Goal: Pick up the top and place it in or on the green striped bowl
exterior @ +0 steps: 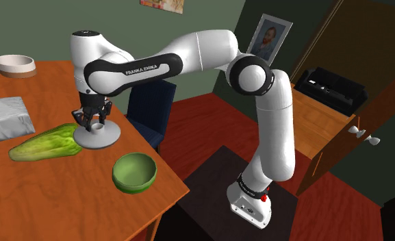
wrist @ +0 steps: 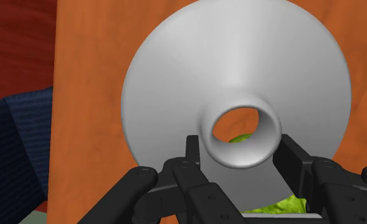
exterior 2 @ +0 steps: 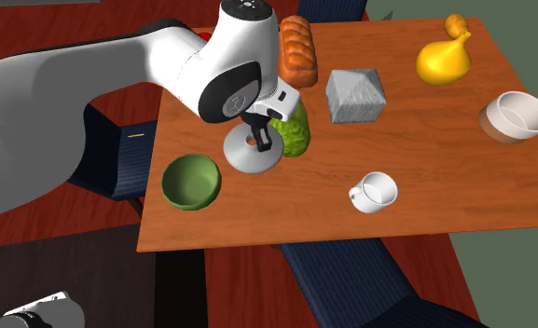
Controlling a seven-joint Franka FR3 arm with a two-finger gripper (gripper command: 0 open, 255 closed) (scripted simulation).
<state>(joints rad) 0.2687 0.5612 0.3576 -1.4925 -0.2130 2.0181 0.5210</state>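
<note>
Shoulder view. All-black two-finger gripper points straight down at centre left of the frame, over a grey disc-shaped top with a hollow tubular neck. Top's disc is low over the orange-brown wooden table; cannot tell whether it touches the wood. Pale green leafy vegetable just left of the disc, touching or nearly so. Green round bowl lower right of the top, near but apart, no stripes visible. Crumpled grey block at left edge.

Second exterior view. Gripper in upper middle of frame, above the top. Green round bowl to its lower left, apart. Leafy vegetable on the top's right. Orange-brown bread loaf above that. White mug right of centre.

Wrist view. Fingers press both sides of the top's neck: clenched on it, neck clasped between them. Green leaf shows through the neck's hole.
</note>
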